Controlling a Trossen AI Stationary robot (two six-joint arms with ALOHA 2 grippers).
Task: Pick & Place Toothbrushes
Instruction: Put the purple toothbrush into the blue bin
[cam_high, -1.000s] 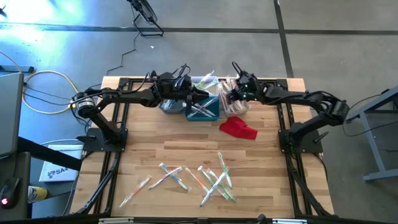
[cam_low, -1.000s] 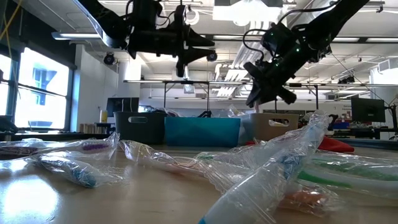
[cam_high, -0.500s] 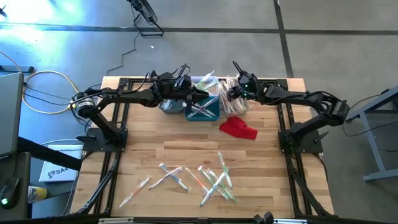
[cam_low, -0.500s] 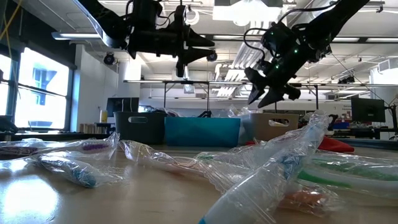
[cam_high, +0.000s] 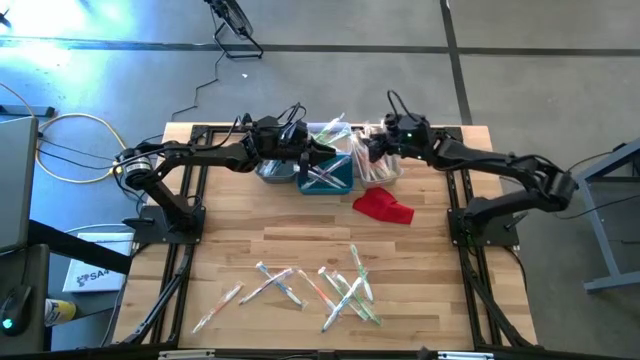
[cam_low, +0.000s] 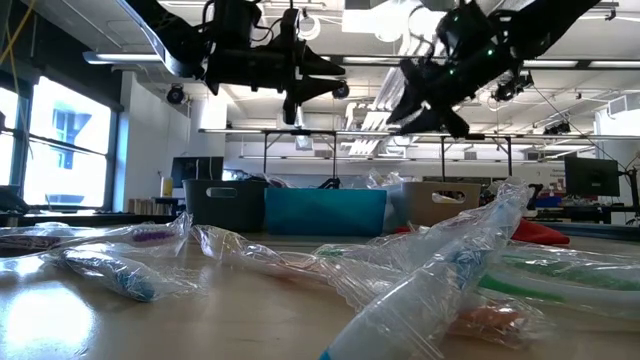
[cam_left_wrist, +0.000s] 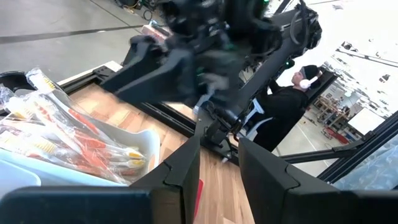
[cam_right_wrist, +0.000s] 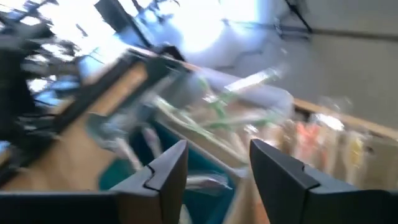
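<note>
Right end effector (cam_high: 372, 147) lifted off the white bin (cam_high: 381, 168), fingers apart, empty.
We see left end effector (cam_high: 322, 152) part-open, empty, over teal bin (cam_high: 328, 176); clear-wrapped toothbrushes (cam_high: 340, 285) scattered on wooden table (cam_high: 300, 225) front.

A grey concrete floor (cam_high: 330, 80) is being crossed by a yellow cable (cam_high: 75, 122) beside the wooden desk (cam_high: 300, 240). Daylight is being let in through tall windows (cam_low: 60, 140), and the hall is being lit by ceiling lamps (cam_low: 385, 15). A dark-clothed person (cam_left_wrist: 283, 112) is being seen beyond.
</note>
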